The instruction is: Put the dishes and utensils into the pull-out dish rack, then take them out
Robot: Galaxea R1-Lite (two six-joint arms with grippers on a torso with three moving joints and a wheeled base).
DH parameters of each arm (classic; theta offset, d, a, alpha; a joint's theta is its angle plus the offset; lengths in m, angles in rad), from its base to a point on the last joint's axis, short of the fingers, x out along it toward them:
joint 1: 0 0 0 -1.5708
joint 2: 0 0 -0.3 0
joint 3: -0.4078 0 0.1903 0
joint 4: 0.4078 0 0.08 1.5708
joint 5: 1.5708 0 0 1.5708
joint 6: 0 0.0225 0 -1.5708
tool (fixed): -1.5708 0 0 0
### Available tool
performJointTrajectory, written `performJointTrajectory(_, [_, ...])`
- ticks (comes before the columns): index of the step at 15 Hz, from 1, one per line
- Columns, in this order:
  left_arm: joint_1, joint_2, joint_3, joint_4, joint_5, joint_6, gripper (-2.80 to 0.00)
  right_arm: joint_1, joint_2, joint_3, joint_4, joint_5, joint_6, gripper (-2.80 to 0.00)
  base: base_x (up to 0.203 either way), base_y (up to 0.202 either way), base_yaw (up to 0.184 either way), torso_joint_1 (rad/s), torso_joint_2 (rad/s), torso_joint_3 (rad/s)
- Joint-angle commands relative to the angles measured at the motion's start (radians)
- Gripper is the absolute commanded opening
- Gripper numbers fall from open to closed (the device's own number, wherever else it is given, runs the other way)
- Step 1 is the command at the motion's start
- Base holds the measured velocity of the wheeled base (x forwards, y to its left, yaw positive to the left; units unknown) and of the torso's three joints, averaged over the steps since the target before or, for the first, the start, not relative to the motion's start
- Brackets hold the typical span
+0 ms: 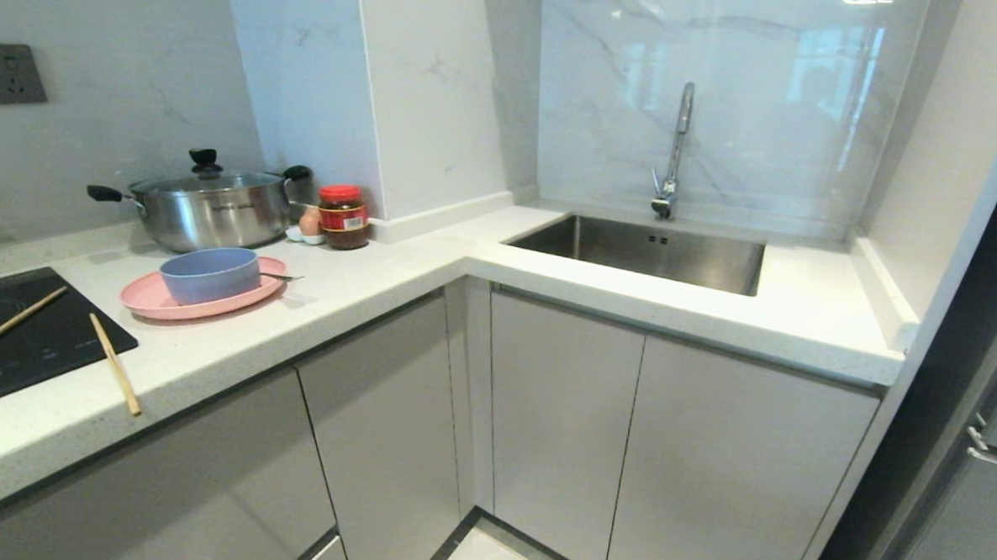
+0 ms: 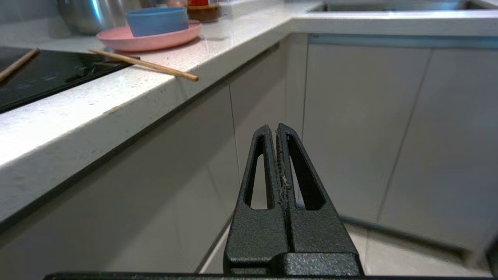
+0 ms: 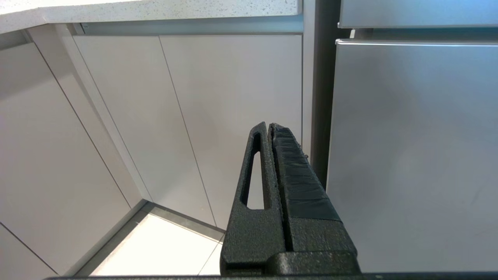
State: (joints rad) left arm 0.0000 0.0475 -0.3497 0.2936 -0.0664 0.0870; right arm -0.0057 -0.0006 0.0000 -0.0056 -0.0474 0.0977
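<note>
Overhanging chopstick (image 2: 144, 64), obvious from left wrist and head

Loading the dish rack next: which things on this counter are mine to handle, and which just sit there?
For the job:
- pink plate
- blue bowl on that plate
- two chopsticks, one across the cooktop
- metal utensil on the plate's rim

Just lying about:
- lidded steel pot
- red-capped jar
- egg
- sink
- tap
</note>
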Motion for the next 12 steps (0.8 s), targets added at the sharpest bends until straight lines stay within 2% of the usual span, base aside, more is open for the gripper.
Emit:
performJointTrajectory(1, [0.002,-0.043,0.227,-0.277,0.003,0.017,-2.8,0.0,-0.002,0.0,-0.001,0.0,0.001,-2.8,0.0,0.0,0.0,0.0,0.0,0.0])
performJointTrajectory(2, [0.003,-0.044,0.309,-0.393,0.003,0.03,-2.8,0.0,-0.002,0.0,-0.001,0.0,0.001,-2.8,0.0,0.0,0.0,0.0,0.0,0.0])
performJointTrajectory(3, [0.003,-0.045,0.351,-0.439,0.008,0.038,-2.8,0.0,-0.004,0.0,-0.001,0.0,0.001,-2.8,0.0,0.0,0.0,0.0,0.0,0.0])
performJointTrajectory(4, [0.003,-0.045,0.354,-0.405,0.019,0.042,-2.8,0.0,-0.002,0.0,-0.001,0.0,0.001,-2.8,0.0,0.0,0.0,0.0,0.0,0.0])
performJointTrajectory(6, [0.003,-0.045,0.346,-0.243,0.025,0.048,-2.8,0.0,-0.002,0.0,-0.001,0.0,0.001,-2.8,0.0,0.0,0.0,0.0,0.0,0.0])
performJointTrajectory(8, [0.003,-0.044,0.348,-0.283,0.019,0.079,-2.8,0.0,-0.003,0.0,-0.001,0.0,0.001,-2.8,0.0,0.0,0.0,0.0,0.0,0.0])
performJointTrajectory(10, [0.003,-0.046,0.348,-0.282,0.023,0.072,-2.8,0.0,-0.002,0.0,-0.001,0.0,0.001,-2.8,0.0,0.0,0.0,0.0,0.0,0.0])
performJointTrajectory(12, [0.003,-0.046,0.348,-0.281,0.03,0.022,-2.8,0.0,-0.002,0.0,-0.001,0.0,0.001,-2.8,0.0,0.0,0.0,0.0,0.0,0.0])
